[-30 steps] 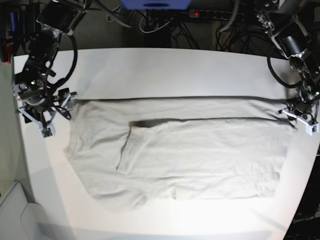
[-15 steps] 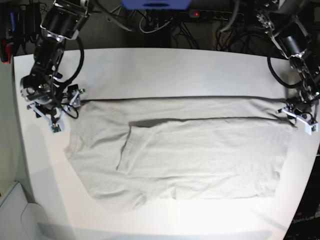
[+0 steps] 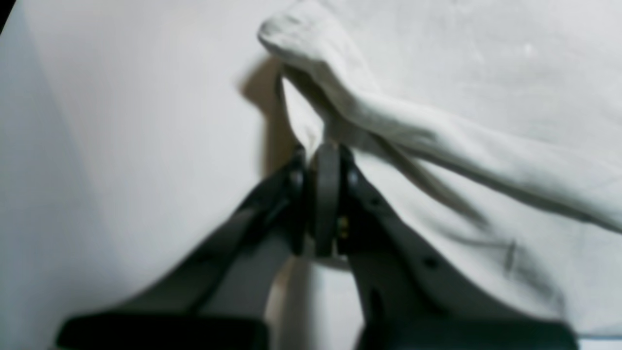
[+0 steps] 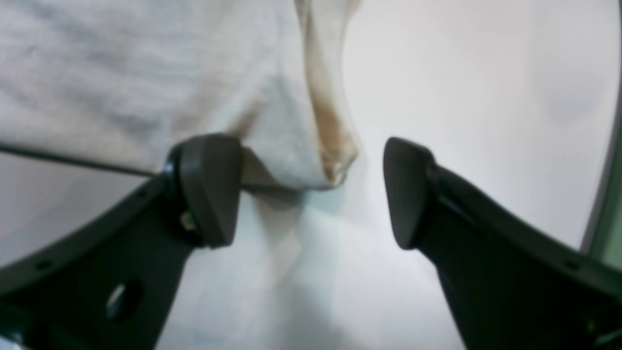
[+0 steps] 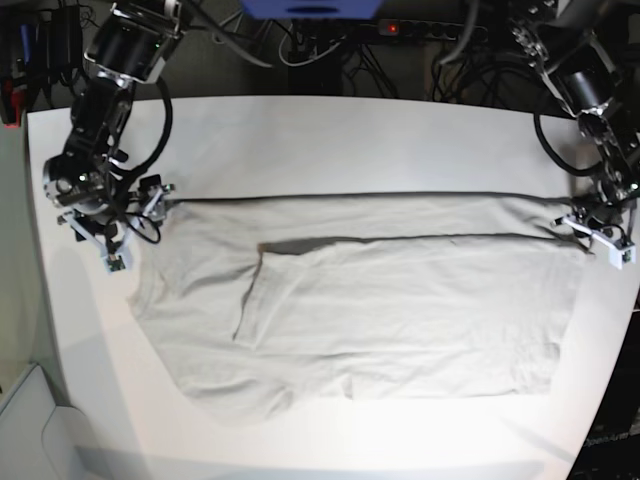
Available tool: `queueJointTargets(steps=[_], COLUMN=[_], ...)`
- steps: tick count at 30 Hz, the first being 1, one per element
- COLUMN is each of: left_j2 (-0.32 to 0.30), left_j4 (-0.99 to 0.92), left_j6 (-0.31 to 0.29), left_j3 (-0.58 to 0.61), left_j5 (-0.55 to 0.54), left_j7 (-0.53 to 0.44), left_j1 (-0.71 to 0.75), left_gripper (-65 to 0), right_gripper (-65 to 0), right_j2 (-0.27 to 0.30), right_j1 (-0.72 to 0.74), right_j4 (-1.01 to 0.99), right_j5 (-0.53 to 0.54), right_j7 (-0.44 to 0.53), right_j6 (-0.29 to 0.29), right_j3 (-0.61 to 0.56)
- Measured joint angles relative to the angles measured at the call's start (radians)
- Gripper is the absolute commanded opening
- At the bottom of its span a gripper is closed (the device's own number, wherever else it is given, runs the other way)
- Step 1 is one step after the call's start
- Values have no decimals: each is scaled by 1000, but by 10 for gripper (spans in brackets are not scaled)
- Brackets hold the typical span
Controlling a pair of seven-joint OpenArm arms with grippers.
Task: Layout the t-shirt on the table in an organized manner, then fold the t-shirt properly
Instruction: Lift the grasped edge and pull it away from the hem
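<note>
The light grey-beige t-shirt (image 5: 400, 300) lies spread across the white table (image 5: 350, 140), with one long edge folded over onto its middle. At the base view's right, my left gripper (image 5: 598, 242) is shut on the shirt's corner. In the left wrist view its jaws (image 3: 324, 163) pinch a raised fold of the t-shirt (image 3: 486, 146). At the base view's left, my right gripper (image 5: 108, 248) stands open at the shirt's other end. Seen from the right wrist, a corner of the t-shirt (image 4: 291, 155) lies between the spread fingers of that gripper (image 4: 308, 194), untouched by the pads.
Cables and a power strip (image 5: 430, 30) run behind the table's far edge. A pale bin-like object (image 5: 30, 420) stands off the table's near left corner. The table's edge (image 4: 602, 194) passes close to the right gripper.
My right arm has swung in from the table's left edge toward the shirt's corner. The left gripper holds still on the shirt's other end.
</note>
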Motion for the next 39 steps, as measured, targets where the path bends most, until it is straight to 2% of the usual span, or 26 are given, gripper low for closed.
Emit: queueJointTargets(steps=[3, 5, 12, 17, 21, 29, 39], left_j2=[5, 5, 1, -1, 0, 2, 0], left_j4=[0, 0, 0, 0, 50, 337, 511], left_j6=[0, 0, 0, 0, 0, -1, -4], left_j3=[0, 0, 0, 0, 0, 0, 1], left_j5=[-3, -3, -3, -3, -5, -11, -23], left_j7=[-2, -1, 0, 1, 107, 267, 412], left_j1=[8, 11, 11, 11, 14, 52, 52], left_gripper=[-650, -650, -650, -650, -650, -650, -650], right_gripper=[-194, -236, -540, -642, -650, -650, -650], right_j2=[-2, -3, -29, -32, -12, 38, 68], right_j1=[21, 25, 17, -5, -19, -23, -15], right_j4=[-1, 0, -2, 0, 30, 149, 248], right_j5=[2, 2, 2, 1, 0, 11, 20], right_j7=[5, 11, 9, 7, -10, -8, -3], right_j6=[0, 0, 0, 0, 0, 0, 0], right_j3=[-3, -3, -3, -3, -6, -7, -10])
